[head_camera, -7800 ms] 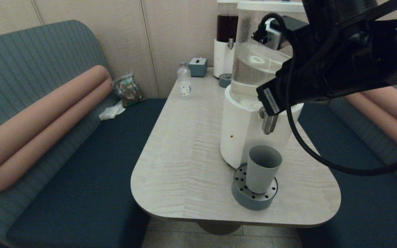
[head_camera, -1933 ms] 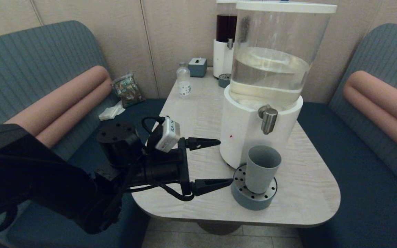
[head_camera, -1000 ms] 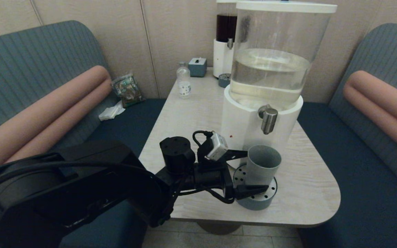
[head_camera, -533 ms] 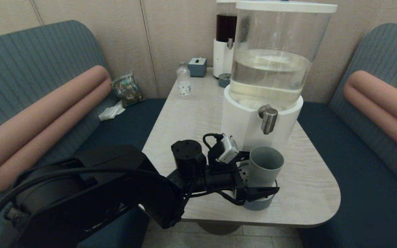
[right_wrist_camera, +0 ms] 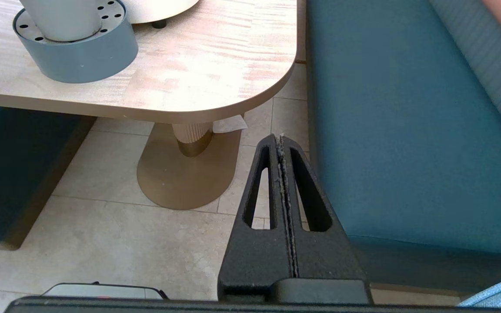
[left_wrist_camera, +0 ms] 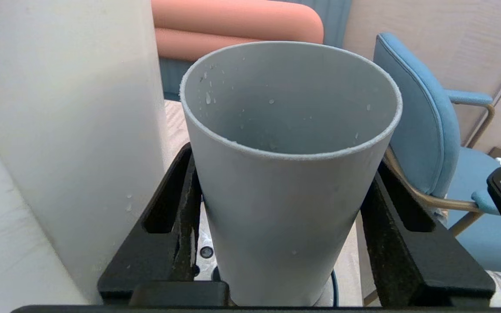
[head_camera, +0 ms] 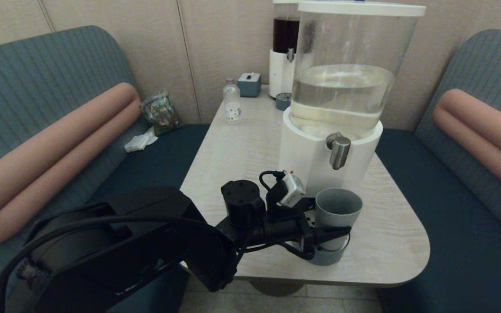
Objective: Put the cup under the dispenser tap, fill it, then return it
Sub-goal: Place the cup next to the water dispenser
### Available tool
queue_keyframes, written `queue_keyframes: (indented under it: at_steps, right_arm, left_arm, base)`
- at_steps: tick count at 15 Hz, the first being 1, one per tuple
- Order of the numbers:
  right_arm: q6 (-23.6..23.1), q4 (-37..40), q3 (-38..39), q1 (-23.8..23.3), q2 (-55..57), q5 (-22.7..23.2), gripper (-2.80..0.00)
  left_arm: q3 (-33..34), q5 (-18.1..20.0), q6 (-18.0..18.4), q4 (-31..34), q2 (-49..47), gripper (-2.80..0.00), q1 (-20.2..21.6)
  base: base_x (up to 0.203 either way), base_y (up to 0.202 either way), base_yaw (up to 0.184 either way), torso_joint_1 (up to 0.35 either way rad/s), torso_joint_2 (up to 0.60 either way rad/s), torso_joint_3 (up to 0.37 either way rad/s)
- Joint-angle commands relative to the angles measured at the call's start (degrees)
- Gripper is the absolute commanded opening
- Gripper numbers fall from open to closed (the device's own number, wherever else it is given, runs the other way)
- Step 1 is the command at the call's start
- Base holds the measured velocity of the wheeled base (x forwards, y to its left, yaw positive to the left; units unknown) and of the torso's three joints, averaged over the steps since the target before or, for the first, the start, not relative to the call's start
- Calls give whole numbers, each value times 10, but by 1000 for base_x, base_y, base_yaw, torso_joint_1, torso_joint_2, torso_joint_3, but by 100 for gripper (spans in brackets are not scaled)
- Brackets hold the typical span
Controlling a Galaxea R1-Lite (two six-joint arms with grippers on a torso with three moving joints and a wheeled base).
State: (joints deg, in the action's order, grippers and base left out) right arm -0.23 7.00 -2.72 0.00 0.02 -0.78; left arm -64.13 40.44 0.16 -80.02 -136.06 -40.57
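The grey-blue cup [head_camera: 338, 213] stands on the round tray [head_camera: 322, 257] in front of the white-based dispenser [head_camera: 309, 161], just below and slightly forward of the metal tap [head_camera: 340, 153]. My left gripper [head_camera: 328, 218] reaches in from the left and is shut on the cup's lower half. In the left wrist view both black fingers [left_wrist_camera: 185, 204] press the sides of the cup [left_wrist_camera: 285, 174], whose inner wall shows droplets. My right gripper [right_wrist_camera: 280, 141] hangs shut and empty over the floor beside the bench, below the table corner, out of the head view.
A small clear bottle [head_camera: 232, 103], a grey box [head_camera: 249, 84] and the dark-liquid dispenser [head_camera: 284, 52] stand at the table's far end. The table's rounded front edge [head_camera: 320, 278] is close to the tray. Benches flank the table; a blue chair [left_wrist_camera: 420, 121] stands beyond.
The right arm, up at the tap earlier, has left the head view. My left gripper came in open from the left, moved around the cup and closed on it; the cup shifted slightly right.
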Motion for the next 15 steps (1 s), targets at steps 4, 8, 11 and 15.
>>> queue_keyframes:
  at_steps: [4, 8, 11, 15]
  right_arm:
    - [0, 0, 0, 0, -2, 0, -280]
    - [0, 0, 0, 0, -2, 0, -280]
    - [0, 0, 0, 0, -2, 0, -280]
    - [0, 0, 0, 0, -2, 0, -280]
  left_arm:
    - [17, 2, -19, -33, 20, -280, 0]
    - [56, 1, -29, -54, 64, -280, 3]
    - [115, 1, -33, -68, 89, -280, 8]
    - [163, 1, -43, -76, 122, -280, 52]
  base:
    - [0, 0, 0, 0, 0, 0]
    - [0, 0, 0, 0, 0, 0]
    - [0, 0, 0, 0, 0, 0]
    - [0, 0, 0, 0, 0, 0]
